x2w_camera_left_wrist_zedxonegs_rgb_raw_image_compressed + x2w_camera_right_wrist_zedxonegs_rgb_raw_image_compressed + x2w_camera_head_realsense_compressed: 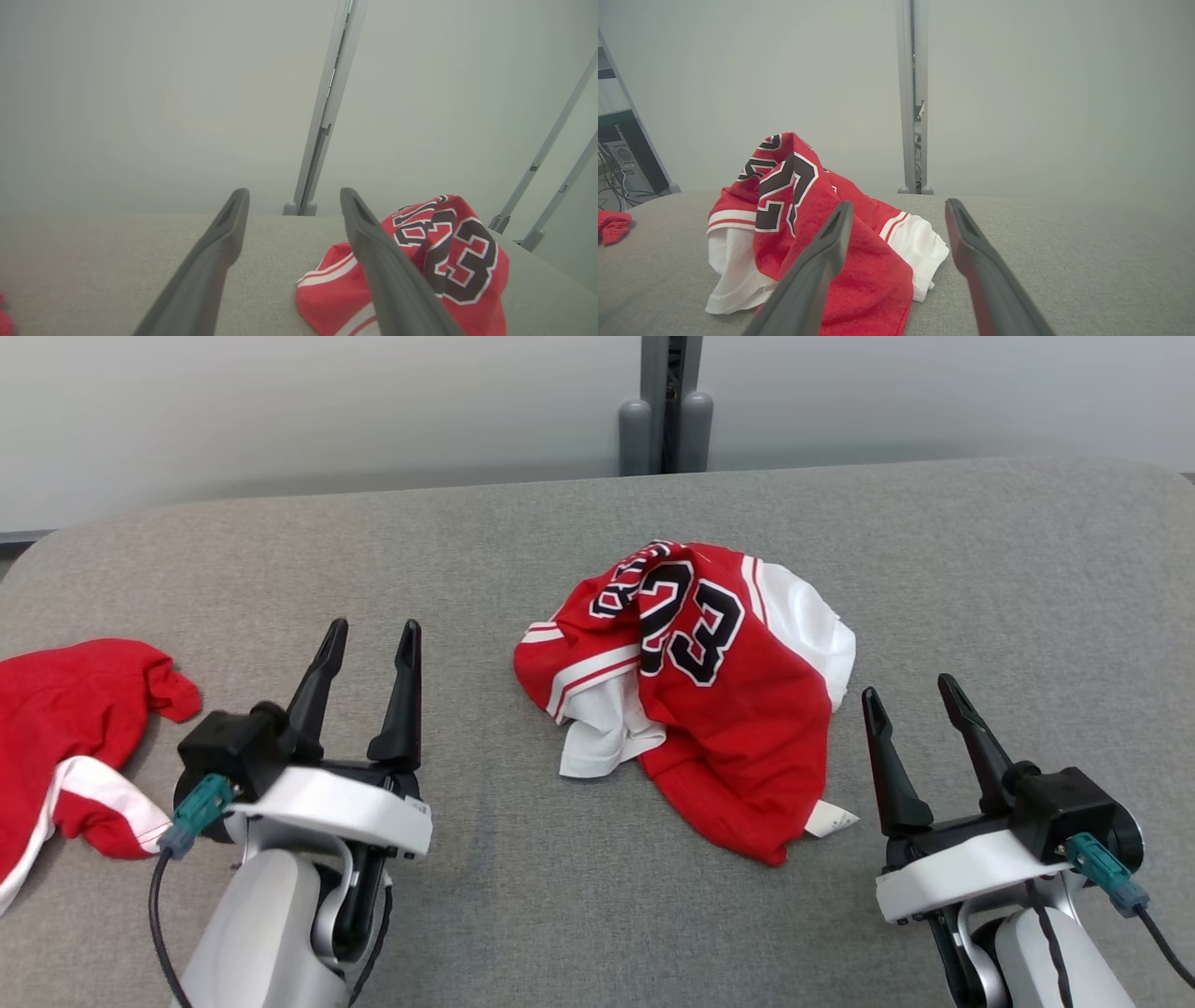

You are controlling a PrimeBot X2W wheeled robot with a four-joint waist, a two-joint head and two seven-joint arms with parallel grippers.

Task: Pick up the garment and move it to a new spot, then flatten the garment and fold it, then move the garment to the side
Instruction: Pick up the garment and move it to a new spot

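Observation:
The garment [709,700] is a red and white jersey with black numbers, lying crumpled in a heap at the middle of the grey table [523,896]. It also shows in the left wrist view as the garment [448,261] and in the right wrist view as the garment [808,224]. My left gripper [371,636] is open, high above the table and to the left of the heap, with nothing between its fingers. My right gripper [910,690] is open just right of the heap's near edge, touching nothing.
A second red cloth with a white stripe [70,737] lies at the table's left edge. A grey post [665,406] stands behind the table's far edge against a pale wall. Bare table surface lies between and in front of both grippers.

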